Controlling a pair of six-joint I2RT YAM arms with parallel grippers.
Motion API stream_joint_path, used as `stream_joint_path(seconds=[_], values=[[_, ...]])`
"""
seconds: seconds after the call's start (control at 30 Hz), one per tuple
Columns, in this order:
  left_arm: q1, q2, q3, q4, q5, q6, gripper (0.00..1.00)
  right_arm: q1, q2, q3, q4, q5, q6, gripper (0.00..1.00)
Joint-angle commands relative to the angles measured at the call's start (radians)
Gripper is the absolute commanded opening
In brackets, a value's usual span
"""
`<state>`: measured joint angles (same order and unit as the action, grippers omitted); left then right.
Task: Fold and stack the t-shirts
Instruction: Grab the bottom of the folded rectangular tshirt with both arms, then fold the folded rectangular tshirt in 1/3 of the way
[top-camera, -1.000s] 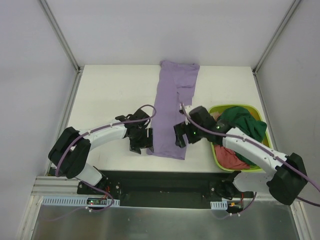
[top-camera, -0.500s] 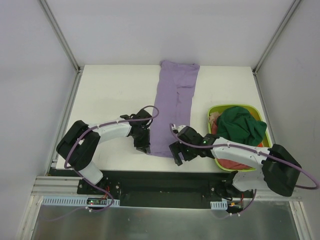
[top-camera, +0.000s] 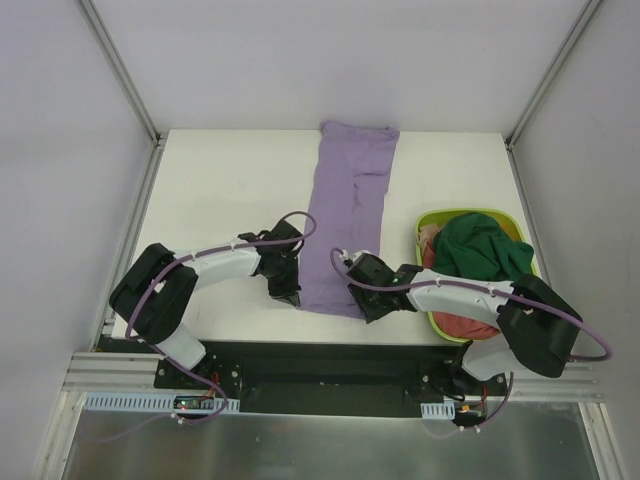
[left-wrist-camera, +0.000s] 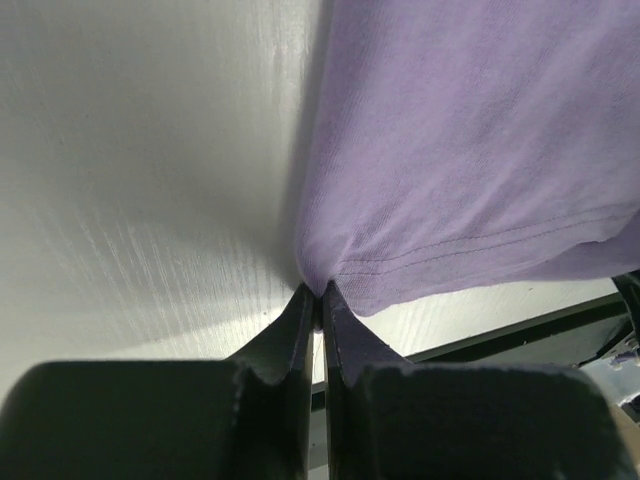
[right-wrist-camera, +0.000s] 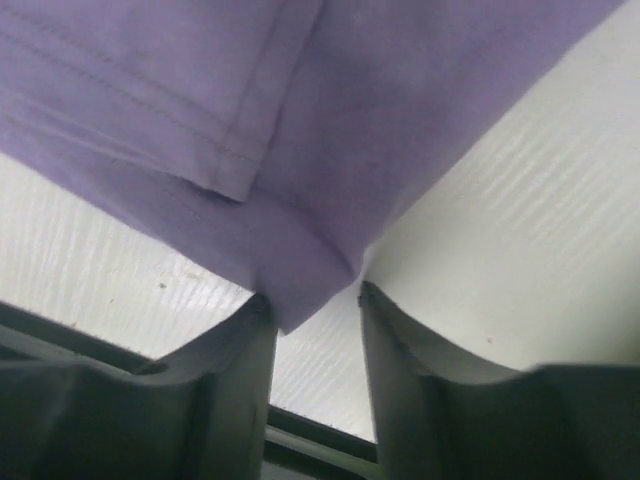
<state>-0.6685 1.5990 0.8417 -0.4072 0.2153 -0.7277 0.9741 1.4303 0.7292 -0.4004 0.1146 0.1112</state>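
A: How is the left end effector (left-wrist-camera: 318, 300)?
B: Pinched tight on a hem corner of the lavender t-shirt (left-wrist-camera: 470, 150), right at its tips.
A: And the right end effector (right-wrist-camera: 312, 300)?
B: Parted; the shirt's other hem corner lies between its fingers (right-wrist-camera: 240, 370), on the tabletop (right-wrist-camera: 500, 220).

The lavender shirt (top-camera: 345, 225) is plain, its hem stitched in matching thread (two fine parallel lines). The table (top-camera: 220, 190) is white with a faint streaky grain. The basket (top-camera: 436, 213) is lime green; in it are a dark green shirt (top-camera: 482, 250) and a red-pink shirt (top-camera: 462, 325). The left arm (top-camera: 215, 265) and right arm (top-camera: 455, 292) are white with black joints and purple cables (top-camera: 290, 215). The left gripper (left-wrist-camera: 318, 298) and right gripper (right-wrist-camera: 312, 300) are black.
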Motion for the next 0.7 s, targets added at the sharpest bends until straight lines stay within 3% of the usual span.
stream_joint_path(seconds=[0.0,0.17,0.2,0.5,0.67], values=[[-0.008,-0.019,-0.061,-0.007,-0.096,-0.029,0.00,0.005,0.013,0.004,-0.003,0.020,0.015,0.30],[-0.006,-0.111,-0.148,-0.004,-0.067,-0.071,0.00,0.035,-0.048,-0.027,-0.002,-0.104,0.037,0.04],[-0.008,-0.152,-0.182,-0.005,-0.067,-0.085,0.00,0.049,-0.063,-0.037,-0.005,-0.184,0.056,0.01],[-0.011,-0.613,-0.490,-0.050,0.062,-0.225,0.00,0.311,-0.157,-0.067,-0.058,-0.316,0.203,0.01],[-0.011,-0.806,-0.480,-0.068,0.062,-0.236,0.00,0.316,-0.244,-0.025,-0.098,-0.287,0.200,0.01]])
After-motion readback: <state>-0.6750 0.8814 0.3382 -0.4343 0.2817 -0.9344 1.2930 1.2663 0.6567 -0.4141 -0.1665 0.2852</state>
